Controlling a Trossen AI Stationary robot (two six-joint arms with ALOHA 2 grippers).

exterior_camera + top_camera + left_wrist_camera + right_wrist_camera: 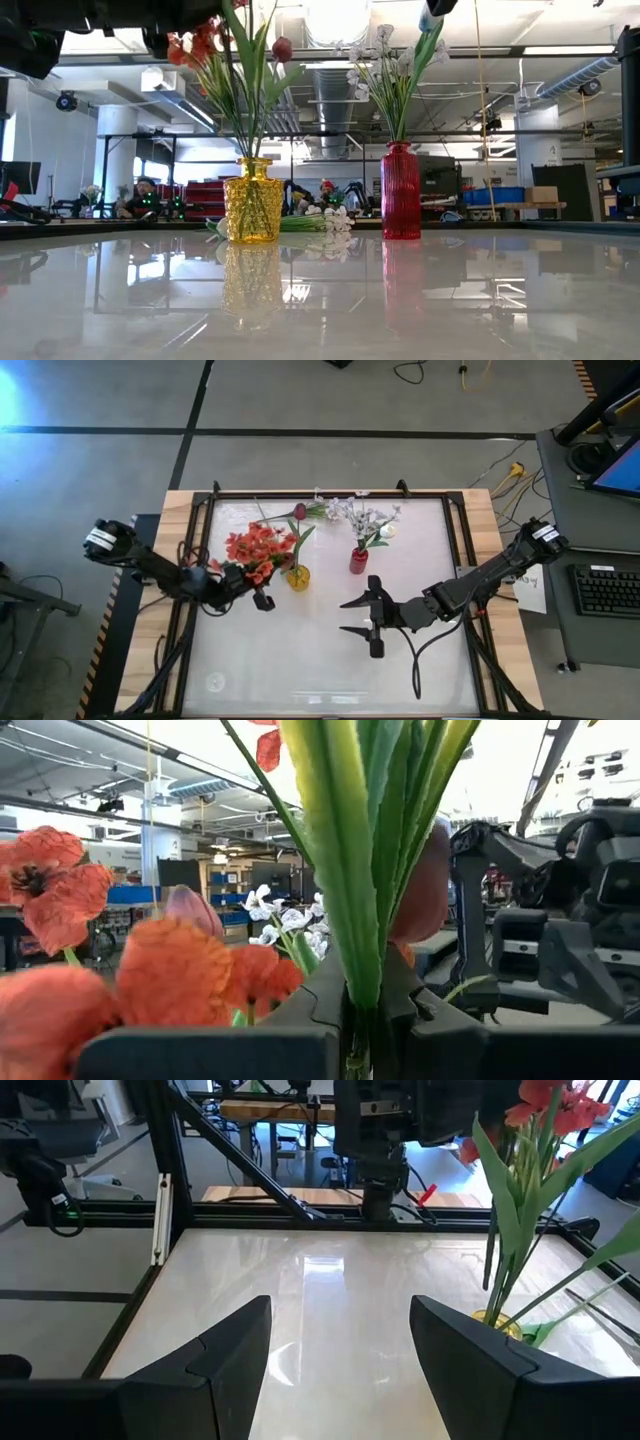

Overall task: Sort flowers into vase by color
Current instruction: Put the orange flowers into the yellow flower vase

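A yellow vase (pixel 298 578) holds red-orange flowers (pixel 255 548) and a dark red tulip (pixel 282 48). To its right, a red vase (pixel 358 561) holds white flowers (pixel 366 520). My left gripper (pixel 262 600) is just left of the yellow vase, up at blossom height, shut on green stems (pixel 360 920). My right gripper (pixel 352 616) hangs open over the table's middle, nothing between its fingers (pixel 235 1355). A white spray (pixel 326 220) lies flat on the table behind the vases. My left gripper pinches a bundle of green stem and long leaves (pixel 358 1020) between its two fingers (pixel 200 1055). It comes from the table's left, about level, and the fingers lie across the stems. The stems stand upright, clear of the table. Their lower end sits in the yellow vase.
A black frame (pixel 205 560) rims the glossy white tabletop (pixel 300 670). The near half of the table has free room. The yellow vase (pixel 495 1320) stands just ahead and to one side of my right gripper.
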